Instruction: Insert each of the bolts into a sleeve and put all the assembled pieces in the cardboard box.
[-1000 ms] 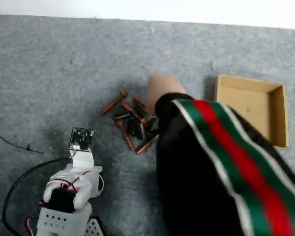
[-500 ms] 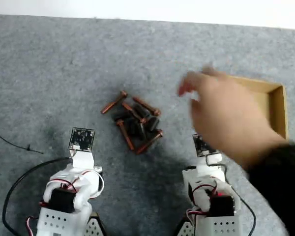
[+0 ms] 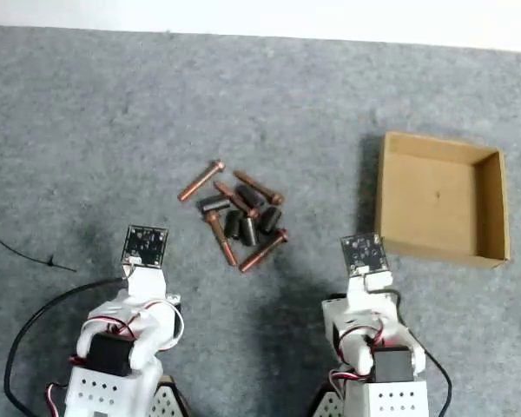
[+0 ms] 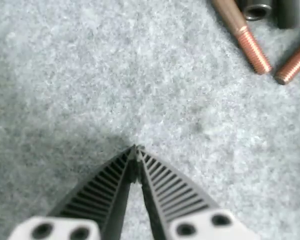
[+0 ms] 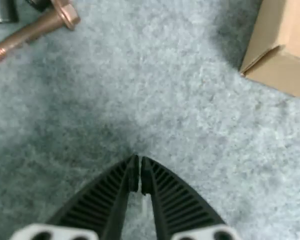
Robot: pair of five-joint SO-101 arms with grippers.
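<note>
High view shows the copper bolts and dark sleeves heaped loose on the grey bench just ahead of both arms. The cardboard box sits apart on the right (open side up). The left gripper and right gripper hover over bare bench, each with its fingers pressed together.
</note>
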